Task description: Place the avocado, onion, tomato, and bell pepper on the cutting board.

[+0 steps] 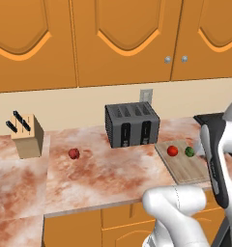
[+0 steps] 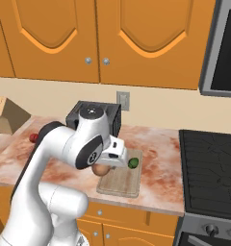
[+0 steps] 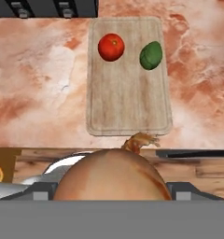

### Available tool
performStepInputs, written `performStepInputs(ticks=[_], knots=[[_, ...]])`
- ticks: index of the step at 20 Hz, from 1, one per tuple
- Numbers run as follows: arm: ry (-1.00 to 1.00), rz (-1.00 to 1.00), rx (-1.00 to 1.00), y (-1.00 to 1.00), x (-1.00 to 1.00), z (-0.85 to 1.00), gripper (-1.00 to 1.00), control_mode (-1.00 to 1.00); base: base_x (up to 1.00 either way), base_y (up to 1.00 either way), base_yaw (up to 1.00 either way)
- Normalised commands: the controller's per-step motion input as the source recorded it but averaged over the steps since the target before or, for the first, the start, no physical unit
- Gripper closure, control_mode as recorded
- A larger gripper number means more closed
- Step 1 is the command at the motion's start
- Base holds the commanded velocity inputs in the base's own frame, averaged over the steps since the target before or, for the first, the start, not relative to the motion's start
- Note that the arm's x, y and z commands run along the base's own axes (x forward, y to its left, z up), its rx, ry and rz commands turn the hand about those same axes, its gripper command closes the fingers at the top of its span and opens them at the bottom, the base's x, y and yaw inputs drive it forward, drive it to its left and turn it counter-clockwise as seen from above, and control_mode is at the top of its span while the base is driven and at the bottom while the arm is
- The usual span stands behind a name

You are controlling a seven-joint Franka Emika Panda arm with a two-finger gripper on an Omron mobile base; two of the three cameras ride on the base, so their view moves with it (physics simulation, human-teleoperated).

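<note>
Left base view: the cutting board (image 1: 183, 164) lies on the marbled worktop (image 1: 103, 169), at about 4 o'clock from the dark toaster (image 1: 132, 124). On the board's far end sit the tomato (image 1: 172, 150) and, just beside it at 3 o'clock, the avocado (image 1: 189, 151), apart from each other. A dark red lumpy item (image 1: 74, 153) rests alone on the worktop, well to the toaster's 8 o'clock, near a wooden knife block (image 1: 27, 136) at the left.

Right base view: the arm bends over the near worktop edge, and the tool (image 2: 104, 168) holds the onion (image 2: 101, 169), a tan ball showing under the white hand, above the board's near left corner. The avocado lies on the board at 3 o'clock from the hand. A stove (image 2: 209, 173) stands to the right of the board.

Hand view: the onion fills the lower middle, gripped between the two dark fingertips (image 3: 41, 192), the jaws standing wide around it. Above it at 12 o'clock lies the board, with the tomato at its far left and the avocado at its far right. The toaster's lower edge shows at 11 o'clock.
</note>
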Motion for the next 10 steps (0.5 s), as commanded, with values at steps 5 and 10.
performStepInputs(ticks=[5,10], knots=[[0.0,0.0,-0.07,-0.12,0.31,-0.19,1.0,-1.0,0.0,0.0,0.0],[0.01,0.0,0.0,-0.25,0.45,0.0,1.0,-1.0,0.0,0.0,0.0]])
